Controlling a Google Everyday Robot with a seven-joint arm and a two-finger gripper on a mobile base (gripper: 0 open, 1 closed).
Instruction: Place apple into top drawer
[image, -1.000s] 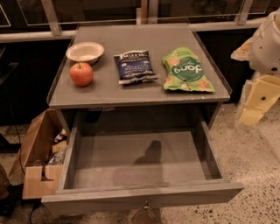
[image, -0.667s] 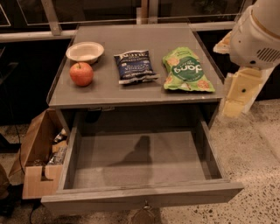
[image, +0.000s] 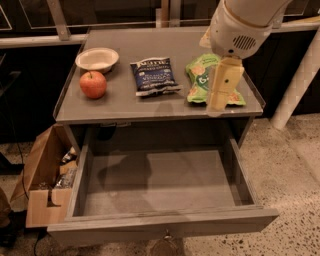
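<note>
The top drawer (image: 160, 182) stands pulled out, nearest. Above it the end effector (image: 219, 100) hangs over a green snack bag (image: 197, 75); it is wide open. The apple (image: 93, 84) sits at the left of the table (image: 125, 106). It looks firm, smooth and apt to roll, so is best pinched across its middle. The blue bag (image: 154, 76) carries lettering that seems unreadable.

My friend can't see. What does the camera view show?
A red apple sits on the grey cabinet top beside a white bowl, and the top drawer below stands open. The gripper hangs over a green snack bag, right of a blue bag.
</note>
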